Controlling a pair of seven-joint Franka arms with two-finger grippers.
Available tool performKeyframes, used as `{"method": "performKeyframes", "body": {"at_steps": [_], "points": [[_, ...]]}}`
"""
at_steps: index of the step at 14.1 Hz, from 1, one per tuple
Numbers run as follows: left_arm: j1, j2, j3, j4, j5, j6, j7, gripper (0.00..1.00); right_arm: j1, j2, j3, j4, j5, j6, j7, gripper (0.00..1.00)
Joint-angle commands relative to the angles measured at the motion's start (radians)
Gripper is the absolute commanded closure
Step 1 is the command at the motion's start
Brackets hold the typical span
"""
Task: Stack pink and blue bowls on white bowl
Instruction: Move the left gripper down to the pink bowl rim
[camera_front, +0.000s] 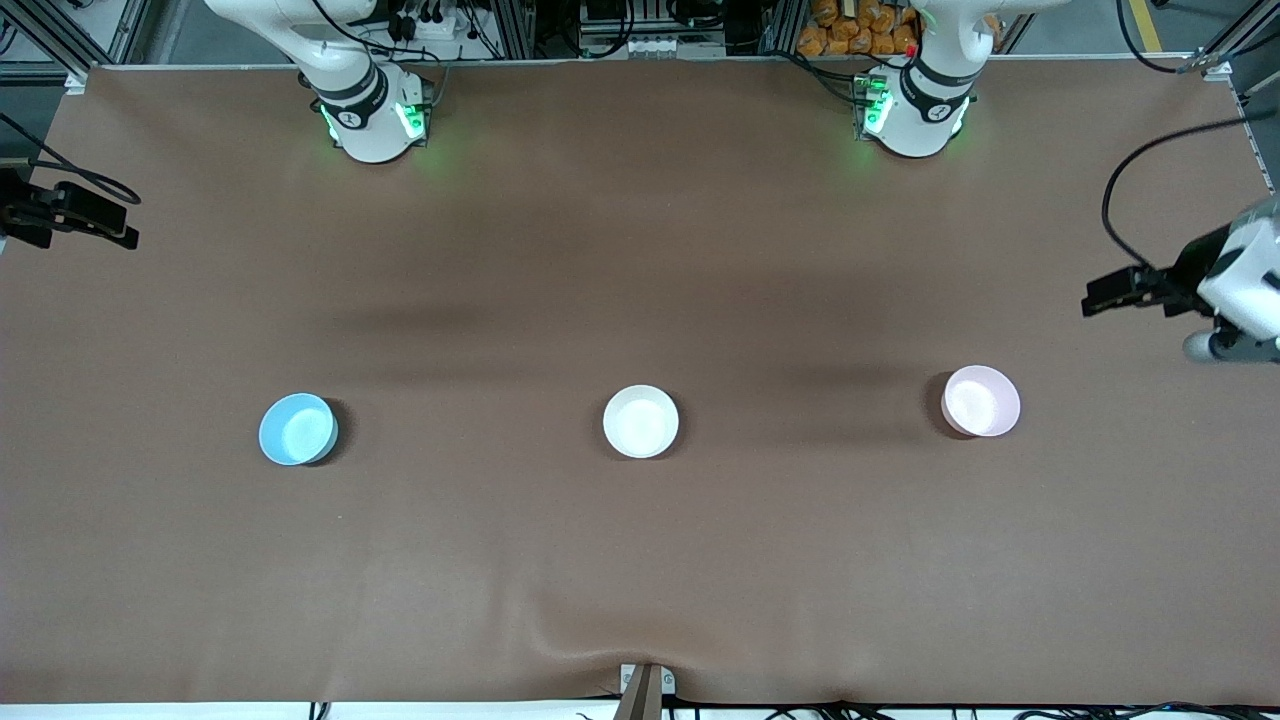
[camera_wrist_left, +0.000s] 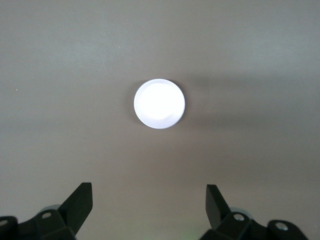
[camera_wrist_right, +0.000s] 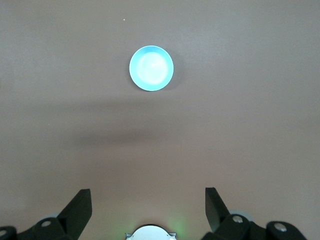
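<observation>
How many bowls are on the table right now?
3, in a row, none stacked: blue bowl toward the right arm's end, white bowl in the middle, pink bowl toward the left arm's end.

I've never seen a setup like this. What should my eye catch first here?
Three small bowls sit apart in a row across the brown table: the blue bowl toward the right arm's end, the white bowl in the middle, the pink bowl toward the left arm's end. The left gripper and right gripper hang open, high above the table, holding nothing.
</observation>
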Motion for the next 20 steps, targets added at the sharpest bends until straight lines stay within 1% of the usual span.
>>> {"method": "performKeyframes", "body": {"at_steps": [1,5,7,9,11,13,15,17,18,19,20], "points": [[0.027,0.002,-0.004,-0.11,0.041,0.133,0.028,0.0,-0.001,-0.009,0.002,-0.008,-0.012,0.003,0.01,0.0],[0.052,0.091,-0.004,-0.158,0.049,0.27,0.076,0.0,-0.004,-0.008,0.001,-0.01,-0.014,0.025,0.005,0.0],[0.084,0.134,-0.006,-0.217,0.062,0.382,0.134,0.0,-0.016,-0.002,-0.001,-0.01,-0.015,0.04,-0.002,0.0],[0.084,0.154,-0.006,-0.288,0.062,0.5,0.134,0.0,-0.027,0.004,-0.001,-0.008,-0.014,0.049,-0.002,0.0],[0.086,0.186,-0.009,-0.323,0.062,0.583,0.14,0.0,-0.03,0.011,-0.001,-0.01,-0.014,0.057,-0.002,0.0],[0.077,0.206,-0.01,-0.368,0.056,0.663,0.139,0.07,-0.029,0.014,-0.001,-0.01,-0.014,0.057,-0.002,0.0],[0.081,0.241,-0.021,-0.38,0.056,0.717,0.14,0.08,-0.03,0.027,-0.001,-0.011,-0.014,0.072,-0.002,0.0],[0.083,0.246,-0.022,-0.396,0.058,0.726,0.14,0.21,-0.036,0.031,-0.002,-0.033,-0.012,0.11,-0.015,0.0],[0.084,0.255,-0.022,-0.396,0.058,0.753,0.14,0.26,-0.047,0.031,-0.002,-0.048,-0.012,0.132,-0.024,0.0],[0.084,0.269,-0.022,-0.396,0.058,0.767,0.142,0.28,-0.056,0.031,-0.002,-0.066,-0.012,0.144,-0.025,0.0],[0.086,0.28,-0.022,-0.397,0.058,0.779,0.142,0.34,-0.069,0.031,-0.002,-0.091,-0.012,0.163,-0.032,0.0]]}}
